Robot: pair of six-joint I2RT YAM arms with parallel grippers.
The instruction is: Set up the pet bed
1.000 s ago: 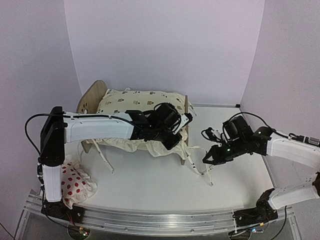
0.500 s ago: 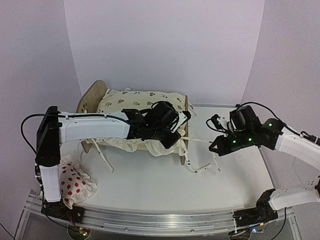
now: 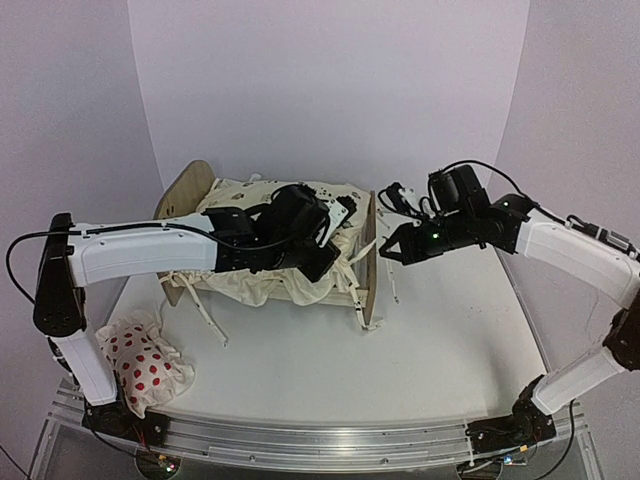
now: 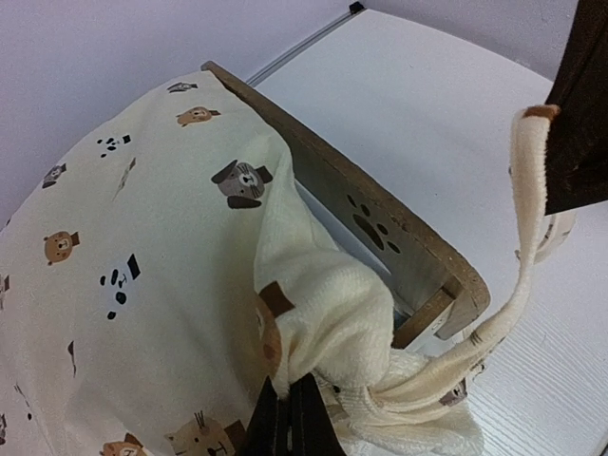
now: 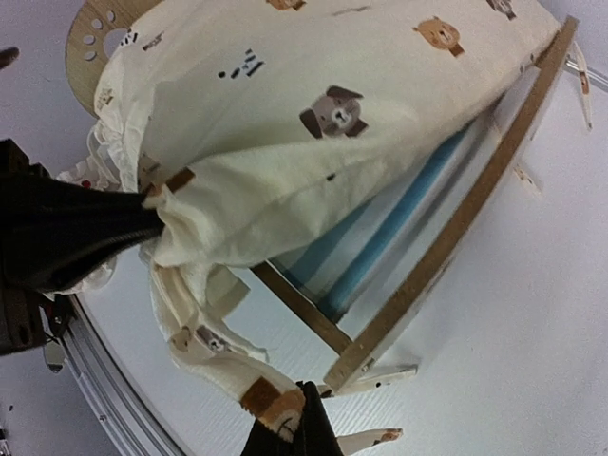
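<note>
The pet bed (image 3: 371,262) stands at the back left, its striped base (image 5: 399,228) partly bare under the lifted cream animal-print cushion (image 3: 248,203). My left gripper (image 3: 322,258) is over the bed's foot end, shut on a bunched corner of the cushion (image 4: 323,323) beside the wooden end board (image 4: 380,228). My right gripper (image 3: 388,250) hovers just right of the footboard (image 5: 456,223), shut on one of the cushion's ties (image 5: 275,404). That tie (image 4: 527,218) runs slack from the held corner up to the right gripper.
A white pillow with red spots (image 3: 145,362) lies at the near left by the left arm's base. Loose ties (image 3: 207,320) trail onto the table in front of the bed. The purple back wall stands close behind the bed.
The left gripper shut on the cushion corner and drew it back over the bed. The right gripper carried its tie up and left, from the table to beside the footboard.
</note>
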